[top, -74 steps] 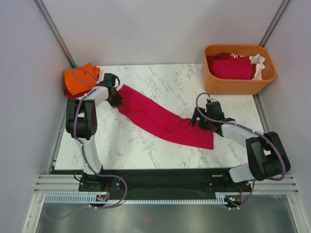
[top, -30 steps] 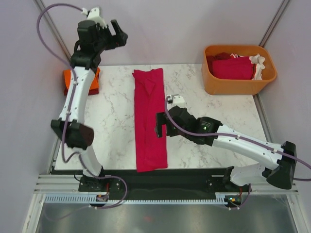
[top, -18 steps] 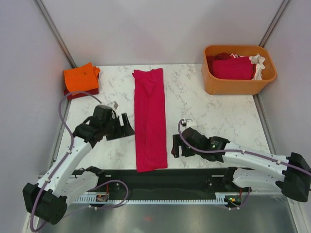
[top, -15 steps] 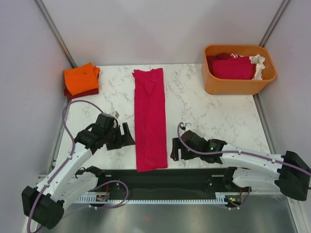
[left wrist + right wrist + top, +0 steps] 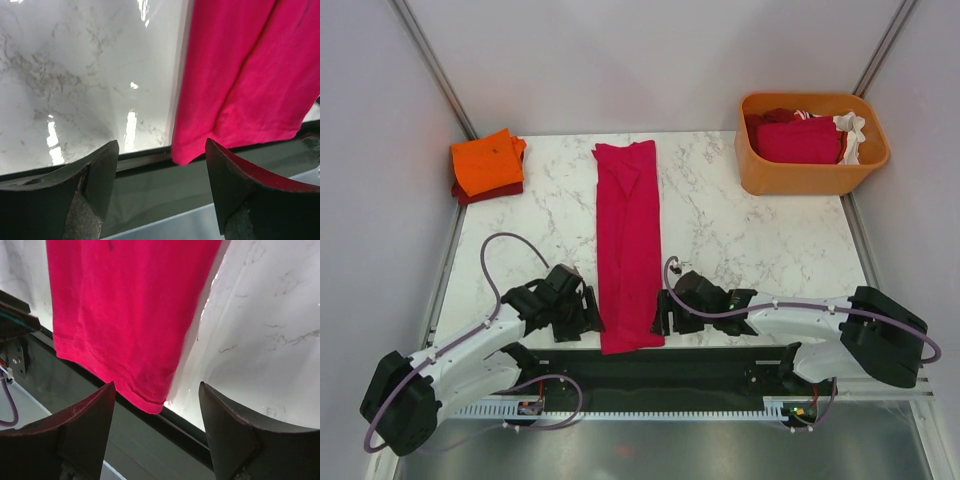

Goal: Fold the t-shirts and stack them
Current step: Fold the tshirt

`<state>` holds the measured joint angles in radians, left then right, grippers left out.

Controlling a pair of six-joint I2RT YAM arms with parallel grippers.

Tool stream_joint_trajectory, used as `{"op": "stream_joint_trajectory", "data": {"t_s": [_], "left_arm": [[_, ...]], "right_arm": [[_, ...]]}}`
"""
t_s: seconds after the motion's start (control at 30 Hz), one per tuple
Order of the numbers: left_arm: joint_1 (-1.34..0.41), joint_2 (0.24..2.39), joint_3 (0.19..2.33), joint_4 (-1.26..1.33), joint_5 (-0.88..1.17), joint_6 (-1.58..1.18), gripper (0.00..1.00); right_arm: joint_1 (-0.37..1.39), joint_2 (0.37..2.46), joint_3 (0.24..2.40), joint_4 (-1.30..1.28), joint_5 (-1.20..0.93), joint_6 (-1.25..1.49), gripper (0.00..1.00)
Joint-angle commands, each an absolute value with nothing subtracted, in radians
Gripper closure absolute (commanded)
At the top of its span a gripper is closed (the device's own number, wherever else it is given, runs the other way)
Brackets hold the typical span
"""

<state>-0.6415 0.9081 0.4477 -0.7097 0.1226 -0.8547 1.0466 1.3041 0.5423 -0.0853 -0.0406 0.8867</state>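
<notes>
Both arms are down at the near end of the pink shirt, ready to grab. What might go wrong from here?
1. The near hem of the crimson-pink shirt hangs just past the edge of the table, so the open left gripper and right gripper may strike that edge when closing.
2. The strip lies in layers; a corner pinch might catch only the top one, and the fold could open on lifting.

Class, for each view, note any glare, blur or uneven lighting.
Top external: even light, all sharp. Left wrist: glare streaks on the table, near fingers dark and soft. Right wrist: table washed out beside the shirt, fingers soft too.
</notes>
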Motion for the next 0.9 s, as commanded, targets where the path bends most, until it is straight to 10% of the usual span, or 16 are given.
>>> {"op": "stream_joint_trajectory", "data": {"t_s": [0.0, 0.47, 0.7, 0.87], "left_arm": [[-0.658, 0.917, 0.423, -0.526, 0.075, -1.029, 0.24], [-0.755, 1.081, 0.428, -0.495, 0.029, -1.020, 0.49], [-0.807, 1.081, 0.388, -0.451, 0.017, -1.031, 0.98], [-0.805, 1.031, 0.359, -0.469, 0.025, -1.037, 0.98]], "right_arm": [[1.057, 1.342, 0.566, -0.021, -0.064, 0.891, 0.25], [1.061, 1.448, 0.571, 0.048, -0.087, 0.893, 0.37], [1.061, 1.456, 0.539, 0.054, -0.086, 0.887, 0.78], [1.060, 1.395, 0.470, 0.020, -0.028, 0.899, 1.00]]}}
